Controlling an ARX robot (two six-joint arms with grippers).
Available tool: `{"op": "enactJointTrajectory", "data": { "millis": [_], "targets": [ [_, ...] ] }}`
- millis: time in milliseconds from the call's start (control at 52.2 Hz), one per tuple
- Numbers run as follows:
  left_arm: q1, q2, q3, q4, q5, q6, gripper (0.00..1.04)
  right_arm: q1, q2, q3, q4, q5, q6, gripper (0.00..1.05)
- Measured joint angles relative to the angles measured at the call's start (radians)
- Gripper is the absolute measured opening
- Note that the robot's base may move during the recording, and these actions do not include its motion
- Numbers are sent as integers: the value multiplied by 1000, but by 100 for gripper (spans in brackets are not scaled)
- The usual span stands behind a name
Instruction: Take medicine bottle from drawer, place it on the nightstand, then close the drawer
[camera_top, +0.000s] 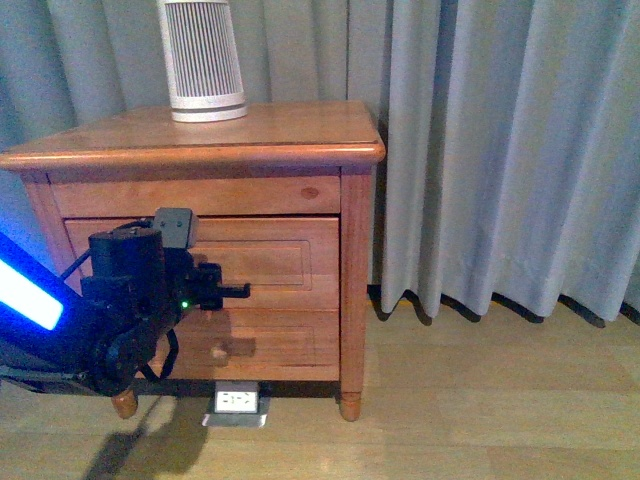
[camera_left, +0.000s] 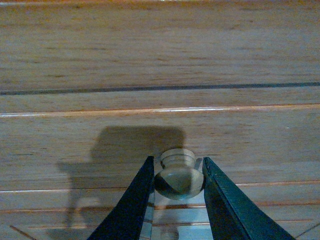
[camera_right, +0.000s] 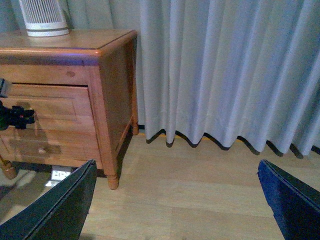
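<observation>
Grey curtains (camera_top: 500, 150) hang behind the nightstand (camera_top: 300, 125) at the frame's left. Its upper drawer (camera_top: 290, 255) sits shut at centre-left. The left gripper (camera_left: 178, 162) has its fingers (camera_left: 140, 200) closed against both sides of the round knob (camera_left: 178, 175), apparently gripping it. The right gripper (camera_right: 176, 165) is spread wide over the floor (camera_right: 200, 200). The medicine bottle is out of sight.

The left gripper (camera_left: 178, 160) has its two dark, tapering fingers (camera_left: 132, 202) closed around a round pale wooden knob (camera_left: 179, 179), one finger against each side of it. The knob sits on the honey-coloured wooden drawer front (camera_left: 240, 140), straight ahead of the fingertips. Beyond the tips, a thin dark seam (camera_left: 160, 89) runs across the wood grain. The gripper's own shadow (camera_left: 125, 150) falls on the panel just beside one finger.
</observation>
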Motion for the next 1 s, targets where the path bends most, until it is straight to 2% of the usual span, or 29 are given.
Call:
{"op": "enactJointTrajectory", "data": {
  "millis": [230, 364, 632, 804, 957, 995],
  "targets": [
    [-12, -105, -250, 139, -48, 11, 25, 0, 0, 0, 0, 0, 0, 98],
    [-27, -209, -461, 216, -81, 28, 25, 0, 0, 0, 0, 0, 0, 98],
    [-78, -404, -842, 286, -131, 35, 25, 0, 0, 0, 0, 0, 0, 98],
    [-101, -441, -956, 314, -163, 30, 25, 0, 0, 0, 0, 0, 0, 98],
    [-90, -456, -1006, 245, -148, 16, 58, 0, 0, 0, 0, 0, 0, 98],
    [-82, -472, -1014, 232, -148, 15, 64, 0, 0, 0, 0, 0, 0, 98]
  ]
}}
